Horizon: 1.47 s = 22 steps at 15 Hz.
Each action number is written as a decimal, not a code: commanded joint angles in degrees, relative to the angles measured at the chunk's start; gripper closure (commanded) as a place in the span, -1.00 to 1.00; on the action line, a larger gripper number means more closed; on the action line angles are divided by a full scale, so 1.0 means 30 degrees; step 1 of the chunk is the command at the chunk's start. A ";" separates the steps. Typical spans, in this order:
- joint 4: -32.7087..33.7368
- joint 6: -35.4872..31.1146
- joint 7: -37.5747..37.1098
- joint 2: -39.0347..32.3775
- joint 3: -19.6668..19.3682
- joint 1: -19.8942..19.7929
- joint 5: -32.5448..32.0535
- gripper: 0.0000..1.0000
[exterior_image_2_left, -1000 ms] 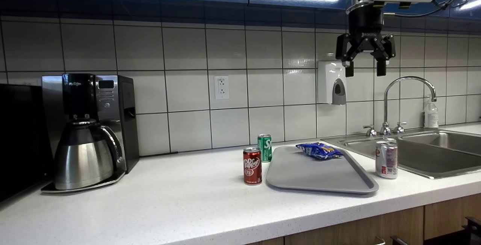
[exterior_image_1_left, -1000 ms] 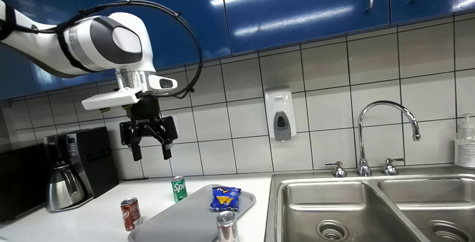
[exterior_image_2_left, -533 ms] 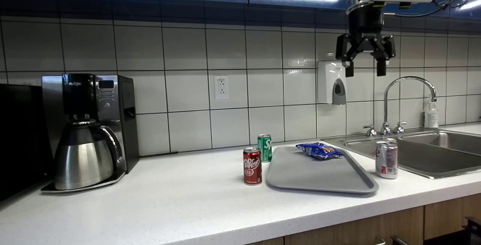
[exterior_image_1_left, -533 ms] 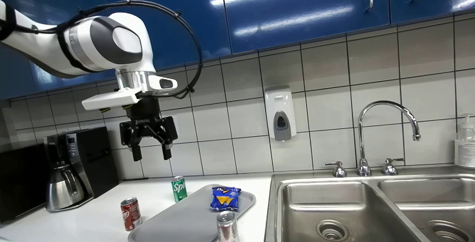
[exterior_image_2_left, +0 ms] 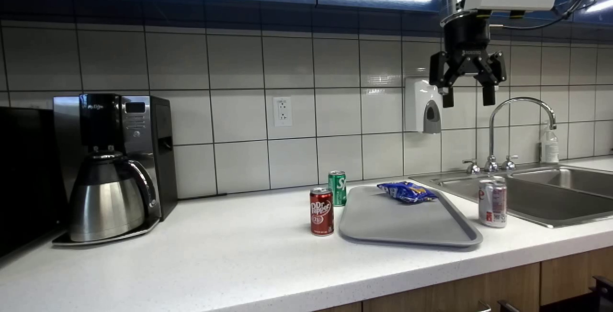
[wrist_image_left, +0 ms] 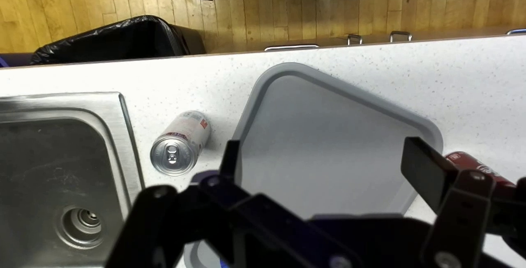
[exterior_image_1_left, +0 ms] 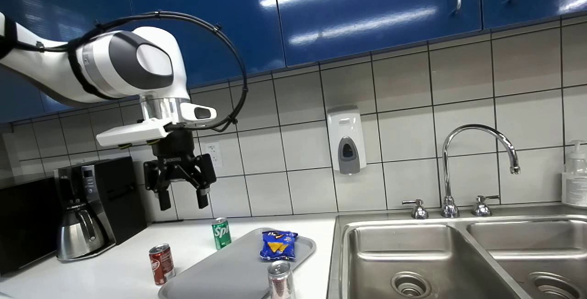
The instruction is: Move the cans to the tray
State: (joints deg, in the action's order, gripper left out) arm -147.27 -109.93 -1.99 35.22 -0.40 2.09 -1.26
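A red can (exterior_image_2_left: pixel 322 212) and a green can (exterior_image_2_left: pixel 337 188) stand upright just beside the grey tray (exterior_image_2_left: pixel 402 228); whether the green one touches the rim is hard to tell. A silvery can (exterior_image_2_left: pixel 492 203) with reddish print stands upright off the tray's opposite side, near the steel sink (exterior_image_1_left: pixel 403 244). The gripper (exterior_image_2_left: pixel 468 100) hangs well above them all, its jaws spread wide, apart from cans and tray. A blue snack packet (exterior_image_2_left: pixel 407 192) lies on the tray. Beneath runs a speckled white counter (exterior_image_2_left: pixel 215 259), with a coffee maker (exterior_image_2_left: pixel 137 144) at one end and wall tiles (exterior_image_2_left: pixel 239 111) behind.
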 commanded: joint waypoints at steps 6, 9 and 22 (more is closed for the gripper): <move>-0.1490 -0.3148 0.0100 -0.0835 -0.0100 -0.0697 -0.0386 -1.00; -0.1465 -0.4107 -0.0045 -0.1860 -0.0141 -0.1177 -0.0817 -1.00; 0.0598 -0.6597 0.0255 -0.7016 -0.1593 -0.3325 -0.3226 -1.00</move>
State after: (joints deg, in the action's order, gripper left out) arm -148.06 -128.14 -2.08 18.14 -4.16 -6.94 -10.26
